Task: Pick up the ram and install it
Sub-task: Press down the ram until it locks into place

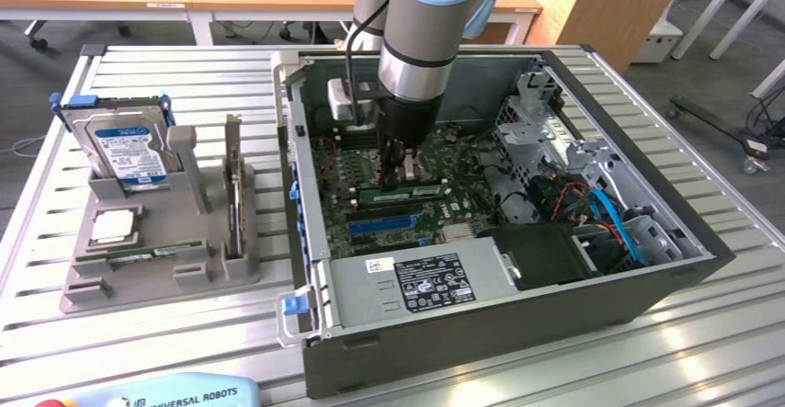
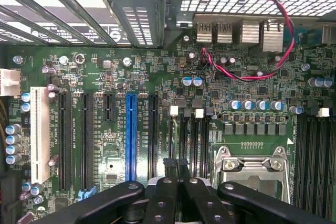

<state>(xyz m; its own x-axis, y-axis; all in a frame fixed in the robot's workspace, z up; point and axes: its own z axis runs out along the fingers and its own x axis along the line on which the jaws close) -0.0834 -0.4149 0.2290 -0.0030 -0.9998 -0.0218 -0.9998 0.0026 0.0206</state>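
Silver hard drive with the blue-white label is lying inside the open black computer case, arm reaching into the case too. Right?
Not quite. In the exterior view the silver hard drive with the blue-white label stands in the grey plastic holder, outside the open black computer case, on the exterior view's left. The arm does reach into the case.

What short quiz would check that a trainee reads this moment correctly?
1. True or false: the drive lies inside the case.
2. Where are the jaws? A over the desk; B inside the case, above the motherboard; C over the power supply.
3. Are the jaws open or shut?
Key: 1 false, the drive stands in the holder outside the case, at the exterior view's left; 2 B; 3 shut.
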